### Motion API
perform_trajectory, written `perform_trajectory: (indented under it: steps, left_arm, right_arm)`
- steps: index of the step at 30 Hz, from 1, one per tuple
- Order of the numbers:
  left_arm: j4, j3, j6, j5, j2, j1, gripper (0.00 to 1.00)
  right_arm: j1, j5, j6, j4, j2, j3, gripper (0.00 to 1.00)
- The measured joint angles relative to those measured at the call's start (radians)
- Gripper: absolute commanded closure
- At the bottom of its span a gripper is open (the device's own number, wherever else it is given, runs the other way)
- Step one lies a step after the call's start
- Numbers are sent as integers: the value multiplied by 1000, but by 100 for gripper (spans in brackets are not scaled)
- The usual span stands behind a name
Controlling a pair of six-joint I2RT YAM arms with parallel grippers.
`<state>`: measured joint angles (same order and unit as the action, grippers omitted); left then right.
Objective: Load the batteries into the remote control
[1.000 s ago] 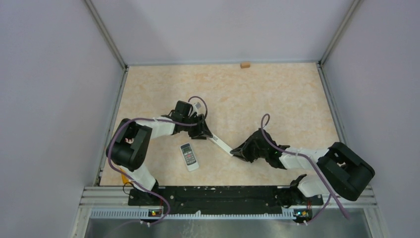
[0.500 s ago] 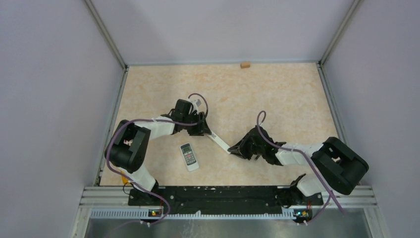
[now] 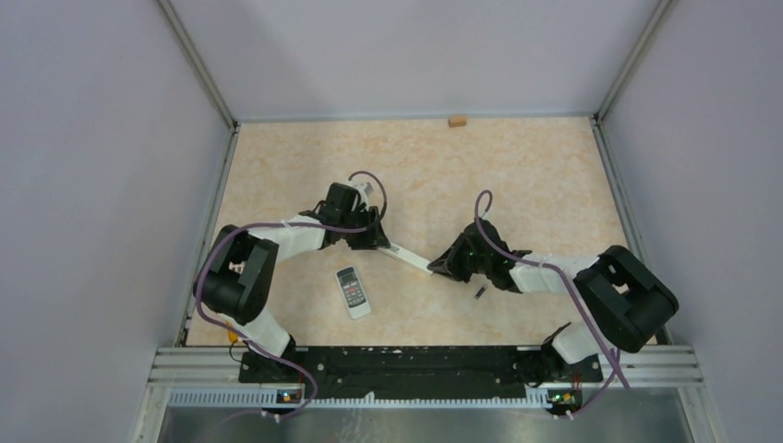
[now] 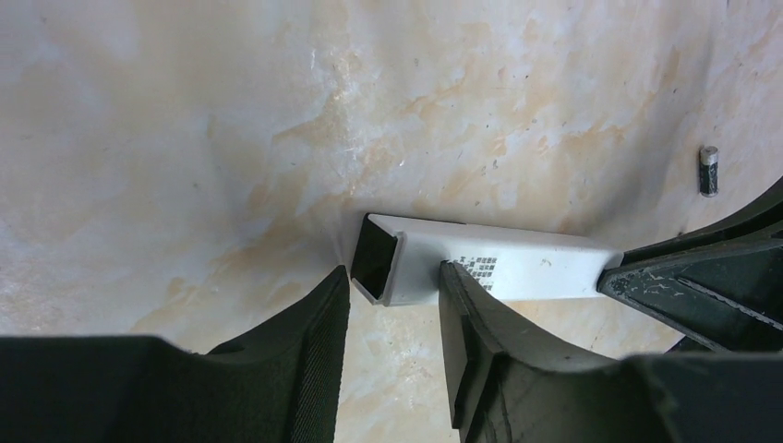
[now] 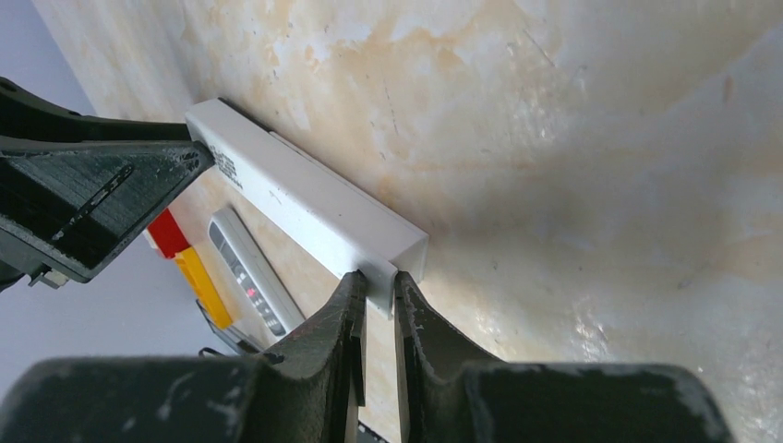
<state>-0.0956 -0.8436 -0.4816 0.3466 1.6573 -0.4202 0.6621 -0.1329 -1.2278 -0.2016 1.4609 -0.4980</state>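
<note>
A long white box [image 3: 411,257] spans between my two grippers above the table. My left gripper [image 3: 376,237] is closing on its open, hollow end [image 4: 379,260], with a finger [image 4: 471,323] on each side. My right gripper [image 3: 450,264] is shut on the other end's thin edge [image 5: 380,263]. One small dark battery [image 3: 480,293] lies on the table just near of my right wrist; it also shows in the left wrist view [image 4: 708,171]. The other batteries are out of view. A smaller grey remote [image 3: 352,292] lies face up on the table near the left arm.
A small tan block [image 3: 456,120] sits at the far wall. The grey remote shows below the white box in the right wrist view [image 5: 245,272], beside red and yellow parts [image 5: 185,254]. Walls enclose the table on the left, right and far sides.
Both grippers have carried the white box a little farther from the arm bases. My right wrist has moved left and away, uncovering the battery on the table.
</note>
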Motion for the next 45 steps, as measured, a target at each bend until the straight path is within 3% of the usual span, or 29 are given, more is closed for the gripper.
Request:
perform_trajectory:
  steps: [8,15,30,45]
  left_arm:
    - [35,2,-14,12,-2,14,81]
    - [76,8,-5,6,-2,33,89]
    - [201,55,-49,-3,5,77,87]
    - [352,125,-217,114,34,149,100]
  right_arm:
    - [-13,-32,42,-16,42,-29,85]
    - [-18,-51,66,-16,86,-69,82]
    - [14,-9,77,77,180,-199,76]
    - [65,105,38,317,237,-365,70]
